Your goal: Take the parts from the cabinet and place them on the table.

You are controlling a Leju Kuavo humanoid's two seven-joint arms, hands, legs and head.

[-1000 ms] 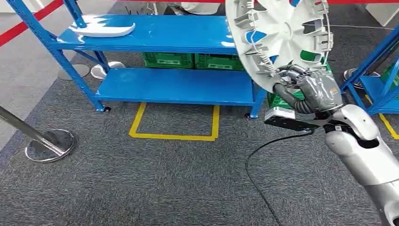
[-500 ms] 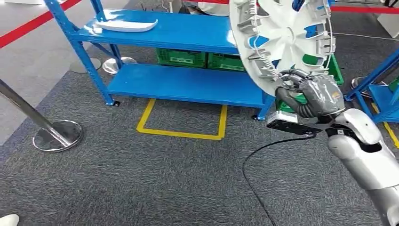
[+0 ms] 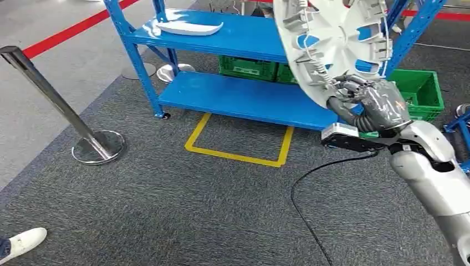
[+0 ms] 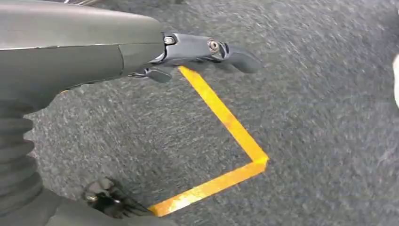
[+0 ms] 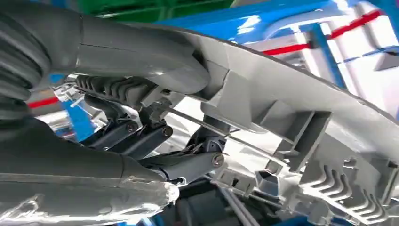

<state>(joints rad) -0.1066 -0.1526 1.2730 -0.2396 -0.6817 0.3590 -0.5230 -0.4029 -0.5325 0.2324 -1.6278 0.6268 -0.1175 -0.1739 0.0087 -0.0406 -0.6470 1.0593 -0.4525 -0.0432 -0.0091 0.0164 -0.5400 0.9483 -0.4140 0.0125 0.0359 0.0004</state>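
right robot hand (image 3: 377, 105) clamped on lower rim of wheel cover (image 3: 332, 41), held upright and high to clear blue shelf (image 3: 244, 97) | left robot hand (image 4: 207, 52) hangs empty, fingers apart | bench unseen

Head view: high, facing forward-down toward blue cabinet (image 3: 233, 66). Wrist views: close behind each hand. Shared: yellow floor tape (image 3: 238, 149) (image 4: 226, 127).
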